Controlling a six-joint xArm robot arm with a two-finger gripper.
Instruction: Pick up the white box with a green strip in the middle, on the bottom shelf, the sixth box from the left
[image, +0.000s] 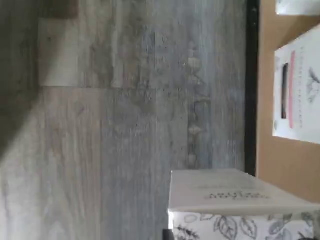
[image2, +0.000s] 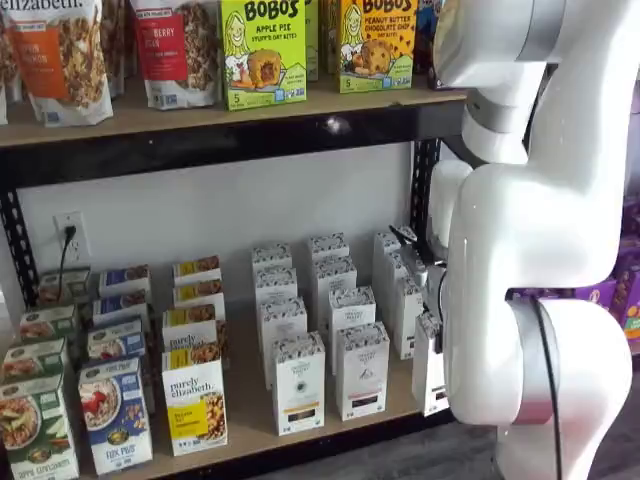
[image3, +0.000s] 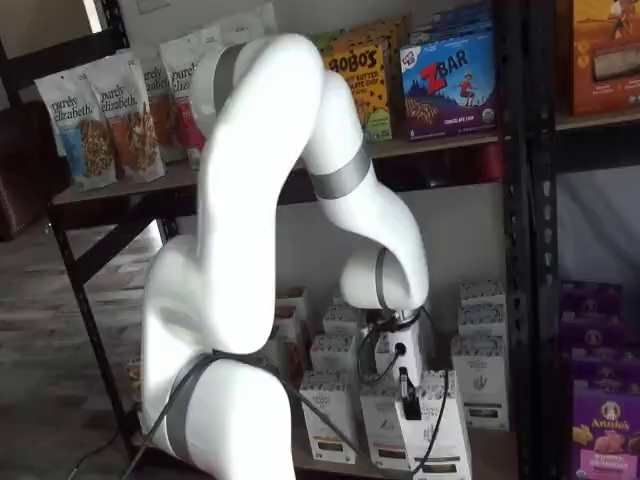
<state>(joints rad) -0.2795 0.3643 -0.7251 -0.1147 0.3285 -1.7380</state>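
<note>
The white box (image3: 437, 432) carries a black-and-white leaf-speckled top band. The bottom shelf (image2: 245, 415) is pale wood in a black frame. The arm (image3: 270, 200) is white with grey bands.

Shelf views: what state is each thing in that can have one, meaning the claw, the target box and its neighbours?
claw: shut on the white box's top.
white box: upright, gripped; unclear whether it has been lifted off the bottom shelf.
other white cartons: upright in rows, untouched.

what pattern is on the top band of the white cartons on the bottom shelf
A black-and-white speckled, leafy print on the white cartons; clearest in the wrist view.
</note>
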